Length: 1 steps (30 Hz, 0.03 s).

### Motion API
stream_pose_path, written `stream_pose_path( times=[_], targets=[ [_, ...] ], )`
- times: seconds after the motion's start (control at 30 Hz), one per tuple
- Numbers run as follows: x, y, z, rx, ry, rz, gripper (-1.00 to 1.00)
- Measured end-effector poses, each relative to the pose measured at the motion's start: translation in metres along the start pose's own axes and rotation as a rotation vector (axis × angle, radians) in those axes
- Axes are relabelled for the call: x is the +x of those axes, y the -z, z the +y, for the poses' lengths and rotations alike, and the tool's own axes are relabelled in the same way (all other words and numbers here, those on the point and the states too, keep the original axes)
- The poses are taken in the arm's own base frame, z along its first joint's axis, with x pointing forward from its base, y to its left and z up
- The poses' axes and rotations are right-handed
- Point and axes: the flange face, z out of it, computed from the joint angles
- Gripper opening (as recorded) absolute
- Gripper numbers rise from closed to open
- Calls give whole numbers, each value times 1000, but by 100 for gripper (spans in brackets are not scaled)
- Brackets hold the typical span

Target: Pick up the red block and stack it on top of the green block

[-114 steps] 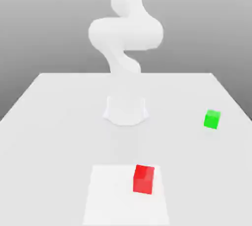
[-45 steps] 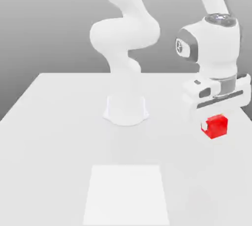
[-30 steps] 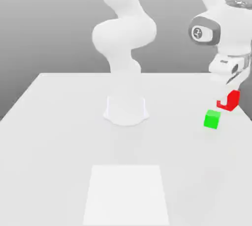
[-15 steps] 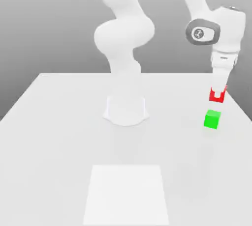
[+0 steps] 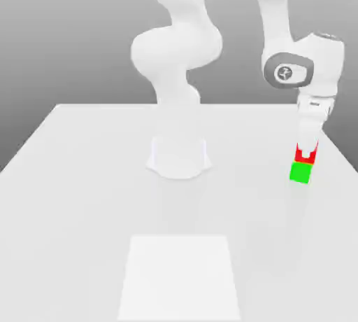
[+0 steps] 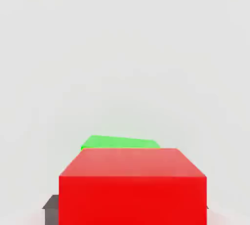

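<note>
On the white table (image 5: 84,194), near its edge at the exterior view's right, sits the green block (image 5: 301,173). Directly above it hangs the red block (image 5: 305,159), and my gripper (image 5: 305,151) is shut on it, pointing straight down. The red block's underside meets the green block's top in the exterior view; I cannot tell whether they touch. In the hand view the red block (image 6: 132,185) sits close up between my fingers, and a strip of the green block (image 6: 119,143) shows past it.
My arm's round base (image 5: 179,156) stands at the middle of the table. A paler square patch (image 5: 180,275) lies on the table's near part. The table's edge runs close beside the green block at the exterior view's right.
My gripper has come down with the red block. The gap seen between the red and green blocks half a second ago has closed. The green block has not moved.
</note>
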Motion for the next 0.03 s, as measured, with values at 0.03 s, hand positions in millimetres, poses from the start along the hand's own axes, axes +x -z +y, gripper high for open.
stream_pose_path(
  times=[0.03],
  targets=[
    [0,0,0,0,0,0,100]
  ],
)
